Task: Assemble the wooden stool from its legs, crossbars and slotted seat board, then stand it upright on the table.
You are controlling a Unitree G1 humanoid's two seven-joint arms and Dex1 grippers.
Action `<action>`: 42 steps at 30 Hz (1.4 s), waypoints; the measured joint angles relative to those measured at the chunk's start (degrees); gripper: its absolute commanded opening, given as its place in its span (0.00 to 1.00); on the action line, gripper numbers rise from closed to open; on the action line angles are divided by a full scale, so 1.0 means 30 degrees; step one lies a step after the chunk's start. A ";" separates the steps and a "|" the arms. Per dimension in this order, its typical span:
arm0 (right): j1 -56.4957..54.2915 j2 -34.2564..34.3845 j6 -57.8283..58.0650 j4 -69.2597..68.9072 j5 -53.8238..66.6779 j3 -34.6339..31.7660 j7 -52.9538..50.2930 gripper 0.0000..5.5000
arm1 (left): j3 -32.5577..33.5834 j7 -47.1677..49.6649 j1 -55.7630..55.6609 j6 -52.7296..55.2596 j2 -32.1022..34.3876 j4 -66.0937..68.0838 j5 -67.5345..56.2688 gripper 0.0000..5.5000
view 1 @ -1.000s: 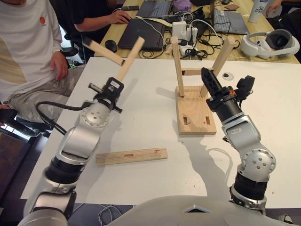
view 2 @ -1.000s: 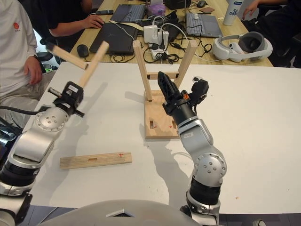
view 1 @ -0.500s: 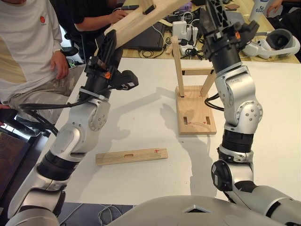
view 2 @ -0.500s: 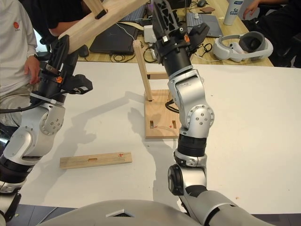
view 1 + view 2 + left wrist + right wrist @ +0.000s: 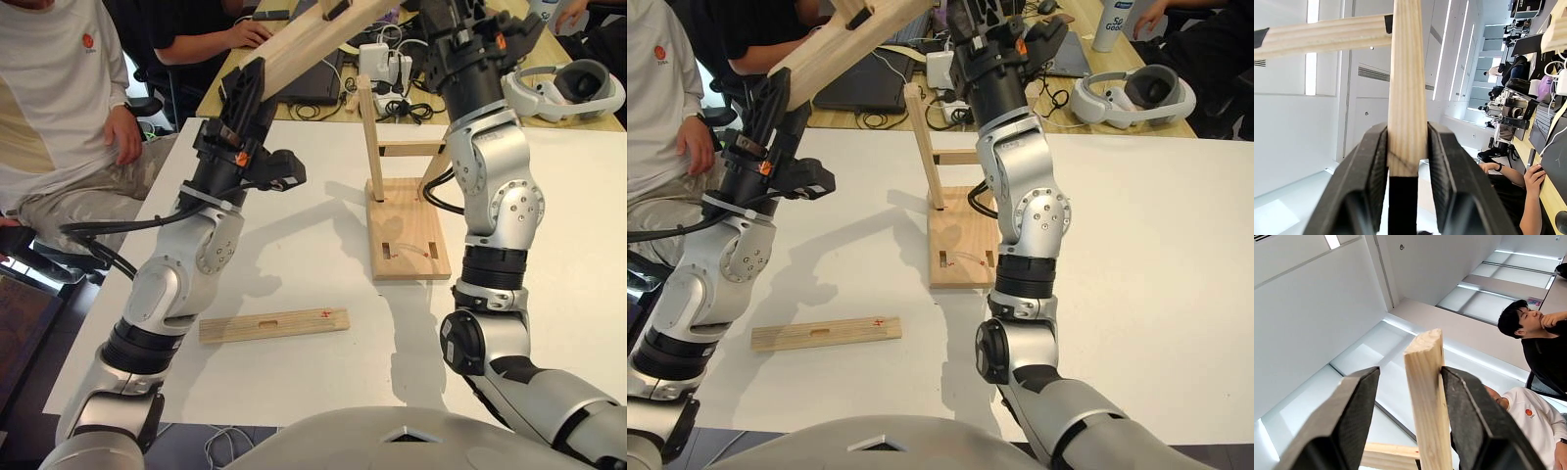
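Observation:
My left gripper [image 5: 1406,131] is shut on the leg of a wooden leg-and-crossbar piece [image 5: 306,39], held high and slanting up over the table's far left. My right gripper [image 5: 1409,370] is raised beside it and open. That leg's other end [image 5: 1424,396] stands between its fingers, touching one with a gap to the other. The slotted seat board [image 5: 408,235] lies flat on the white table [image 5: 568,245], with two legs [image 5: 370,137] and a crossbar [image 5: 407,149] standing on it. A loose slotted board [image 5: 274,325] lies near the front.
A second desk behind the table holds laptops [image 5: 294,73], a tangle of cables and chargers [image 5: 387,69], and a white headset [image 5: 578,88]. A person [image 5: 59,108] sits at the table's left edge. Bare tabletop lies to the right of the seat board.
Both arms rose. The left lifted the leg-and-crossbar piece high. The right gripper left the seat board's side and came up around the leg's other end.

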 measured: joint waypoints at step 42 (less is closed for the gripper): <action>-0.0588 -0.0014 -0.0240 0.0663 -0.2409 -0.0020 -0.0800 0.18 | 0.2412 -0.0614 -0.0101 -0.4544 -0.0901 0.1034 0.1404 0.51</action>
